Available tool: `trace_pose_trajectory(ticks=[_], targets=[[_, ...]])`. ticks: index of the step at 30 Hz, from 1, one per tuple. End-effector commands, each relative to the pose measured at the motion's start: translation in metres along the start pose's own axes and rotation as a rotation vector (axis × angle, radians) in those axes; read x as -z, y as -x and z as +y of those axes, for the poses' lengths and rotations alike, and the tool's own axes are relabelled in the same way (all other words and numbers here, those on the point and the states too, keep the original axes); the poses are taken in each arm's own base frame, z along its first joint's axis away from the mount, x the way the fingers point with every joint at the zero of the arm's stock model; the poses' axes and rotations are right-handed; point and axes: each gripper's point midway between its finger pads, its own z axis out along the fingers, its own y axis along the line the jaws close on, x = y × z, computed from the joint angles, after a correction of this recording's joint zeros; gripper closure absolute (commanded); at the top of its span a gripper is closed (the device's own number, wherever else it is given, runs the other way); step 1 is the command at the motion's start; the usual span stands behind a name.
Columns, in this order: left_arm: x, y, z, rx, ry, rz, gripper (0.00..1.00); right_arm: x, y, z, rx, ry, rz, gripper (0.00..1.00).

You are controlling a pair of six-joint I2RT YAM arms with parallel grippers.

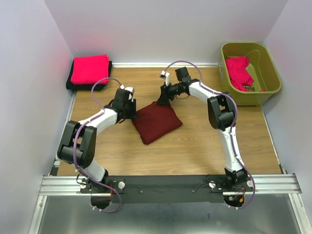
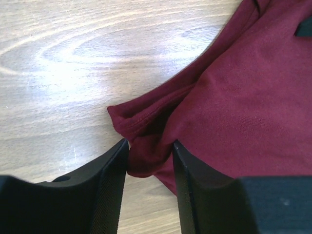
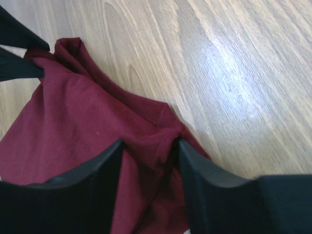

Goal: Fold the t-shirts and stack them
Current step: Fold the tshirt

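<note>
Wood table (image 1: 209, 146), pale walls (image 1: 161, 29), one maroon shirt (image 1: 157, 122) mid-table.
Left claw (image 1: 132, 111) and right claw (image 1: 161, 100) each was closing on a corner; folded pink shirt (image 1: 89, 69) sat on black shirt (image 1: 70, 85) back-left, second pink shirt (image 1: 238, 70) in one bin (image 1: 271, 73).

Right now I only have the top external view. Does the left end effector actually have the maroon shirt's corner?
Observer: The left wrist view shows the left end effector around a bunched corner of the maroon t-shirt, and the cloth touches both fingers.
Operator: Right side?
Observer: The right end effector has a raised fold of the shirt between its fingers. I can't tell if it's clamped.
Operator: Where on the shirt?
Observer: At its edge. The wooden table shows just beyond the fold.
</note>
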Motion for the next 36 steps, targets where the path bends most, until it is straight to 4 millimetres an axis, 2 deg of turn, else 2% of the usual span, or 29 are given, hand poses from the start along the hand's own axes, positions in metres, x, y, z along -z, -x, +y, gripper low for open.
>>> trace_pose_trajectory(ticks=[1,2,3,5,6,7,8,9,12,13,14,19,23,26,30,36], targets=[[-0.004,0.005,0.002,-0.028,-0.003,0.002,0.57,-0.003,0.003,-0.002,0.018,0.052,-0.021,0.46],[-0.006,0.004,0.002,-0.028,-0.001,0.006,0.62,-0.003,0.003,-0.003,0.018,0.052,-0.021,0.51],[-0.006,0.005,0.002,-0.029,-0.002,0.006,0.63,-0.003,0.004,-0.002,0.019,0.053,-0.023,0.55],[-0.007,0.004,0.002,-0.032,-0.006,0.010,0.86,-0.001,0.007,-0.002,0.022,0.051,-0.027,0.67],[-0.007,0.005,0.002,-0.032,-0.005,0.009,0.90,0.000,0.008,-0.001,0.025,0.051,-0.028,0.74],[-0.007,0.005,0.002,-0.031,-0.007,0.009,0.93,0.001,0.010,0.000,0.026,0.050,-0.030,0.82],[-0.007,0.005,0.001,-0.035,-0.008,0.008,0.93,0.003,0.013,0.002,0.033,0.049,-0.035,0.87],[-0.006,0.004,0.002,-0.033,-0.005,0.009,0.98,0.004,0.015,0.004,0.036,0.050,-0.037,0.90],[-0.004,0.006,0.002,-0.036,-0.006,0.004,1.00,0.012,0.026,0.009,0.056,0.036,-0.050,0.99],[-0.001,0.009,0.000,-0.036,-0.010,-0.004,1.00,0.013,0.024,0.009,0.053,0.026,-0.045,0.99],[0.001,0.010,0.001,-0.036,-0.008,-0.008,1.00,0.019,0.032,0.014,0.071,0.019,-0.056,0.99],[0.015,0.025,-0.002,-0.040,-0.006,-0.046,1.00,0.037,0.045,0.025,0.110,-0.034,-0.066,0.99],[0.025,0.037,-0.010,-0.048,-0.042,-0.079,1.00,0.047,0.047,0.028,0.121,-0.079,-0.063,0.99],[0.025,0.041,-0.016,-0.065,-0.070,-0.077,1.00,0.050,0.042,0.027,0.111,-0.108,-0.051,0.99],[0.021,0.044,-0.014,-0.066,-0.059,-0.080,1.00,0.055,0.033,0.023,0.092,-0.135,-0.038,1.00],[0.003,0.043,-0.011,-0.066,-0.039,-0.065,1.00,0.055,0.013,0.000,0.034,-0.184,-0.012,0.99]])
